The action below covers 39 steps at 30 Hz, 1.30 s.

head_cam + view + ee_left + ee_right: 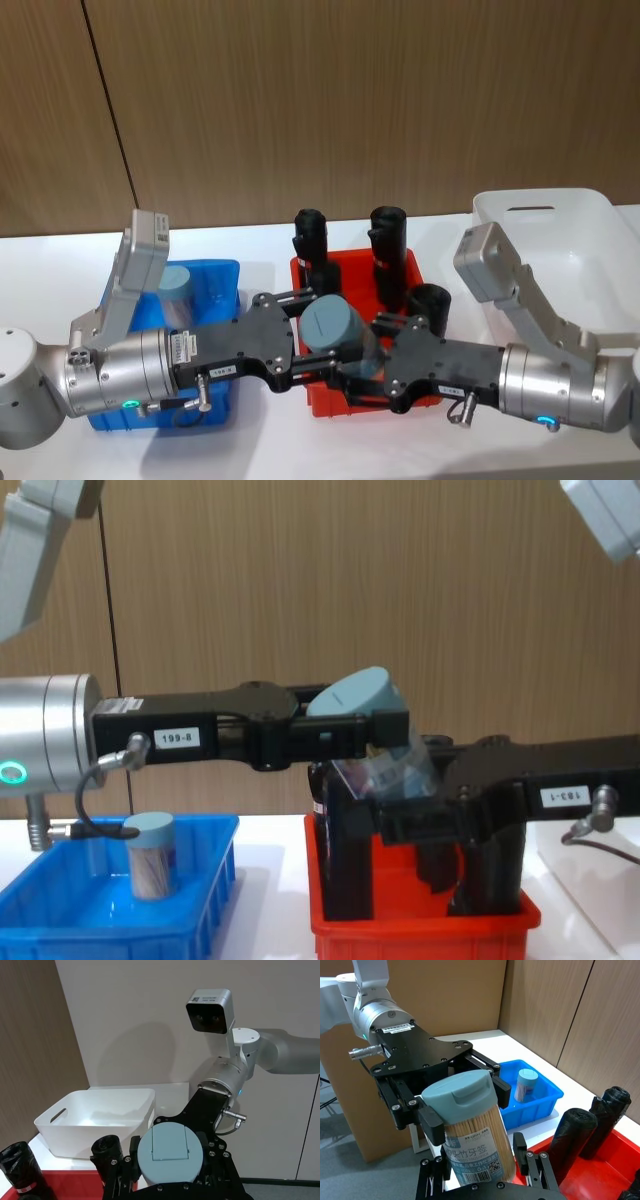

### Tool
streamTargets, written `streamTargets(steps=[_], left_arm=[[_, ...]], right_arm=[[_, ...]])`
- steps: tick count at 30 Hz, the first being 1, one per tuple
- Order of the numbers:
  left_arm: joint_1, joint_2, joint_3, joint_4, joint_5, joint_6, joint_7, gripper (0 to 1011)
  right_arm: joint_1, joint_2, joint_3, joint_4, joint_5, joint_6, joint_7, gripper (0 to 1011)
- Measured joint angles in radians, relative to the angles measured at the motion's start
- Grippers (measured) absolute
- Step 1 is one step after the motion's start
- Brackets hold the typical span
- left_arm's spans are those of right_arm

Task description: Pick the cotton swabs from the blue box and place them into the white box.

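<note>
As right end effector (368,355) closes on 1 swab jar (332,322) held by left end effector over the red bin (420,935), a 2nd jar (180,282) stands in the blue box (60,925).
Chest view shows the held jar's tilt; head view, the white box (600,225).

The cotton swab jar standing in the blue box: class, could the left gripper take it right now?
Probably not yet: the left gripper still has another jar over the red bin, the right gripper meeting it there. The standing jar is uncovered in the blue box.
</note>
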State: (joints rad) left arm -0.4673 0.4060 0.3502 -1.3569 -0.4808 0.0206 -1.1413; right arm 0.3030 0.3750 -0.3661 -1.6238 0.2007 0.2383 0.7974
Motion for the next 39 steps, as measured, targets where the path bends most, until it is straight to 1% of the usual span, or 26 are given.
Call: streamTargets(steps=[3,6,9,11,12,14,15,17,23,31,37,39], left_arm=[[0.0,0.0,0.0,0.0,0.0,0.0,0.0,664],[0.0,0.0,0.0,0.0,0.0,0.0,-0.001,715],[0.0,0.0,0.0,0.0,0.0,0.0,-0.001,816],[0.0,0.0,0.0,0.0,0.0,0.0,-0.001,846],[0.0,0.0,0.0,0.0,0.0,0.0,-0.001,896],[0.0,0.0,0.0,0.0,0.0,0.0,-0.001,934],[0.0,0.0,0.0,0.0,0.0,0.0,-0.001,980],[0.0,0.0,0.0,0.0,0.0,0.0,-0.002,1003],[0.0,0.0,0.0,0.0,0.0,0.0,-0.002,1004],[0.0,0.0,0.0,0.0,0.0,0.0,-0.002,1004],[0.0,0.0,0.0,0.0,0.0,0.0,-0.002,1004],[0.0,0.0,0.0,0.0,0.0,0.0,-0.002,1004]], right_arm=[[0.002,0.0,-0.001,0.003,0.004,-0.001,0.0,724],[0.004,0.002,-0.002,0.004,0.007,-0.001,-0.001,709],[0.005,0.004,-0.003,0.004,0.011,-0.001,-0.001,694],[0.005,0.005,-0.003,0.004,0.013,-0.001,-0.001,682],[0.005,0.006,-0.003,0.004,0.015,-0.001,-0.001,669],[0.005,0.007,-0.004,0.004,0.016,-0.001,-0.001,665],[0.005,0.009,-0.004,0.004,0.018,-0.001,-0.001,656],[0.005,0.01,-0.005,0.003,0.022,-0.001,-0.001,650],[0.002,0.016,-0.005,-0.002,0.031,-0.001,-0.001,642],[-0.004,0.027,-0.003,-0.012,0.054,-0.005,-0.01,642],[-0.014,0.041,0.003,-0.023,0.082,-0.012,-0.022,642],[-0.02,0.051,0.009,-0.03,0.1,-0.017,-0.031,642]])
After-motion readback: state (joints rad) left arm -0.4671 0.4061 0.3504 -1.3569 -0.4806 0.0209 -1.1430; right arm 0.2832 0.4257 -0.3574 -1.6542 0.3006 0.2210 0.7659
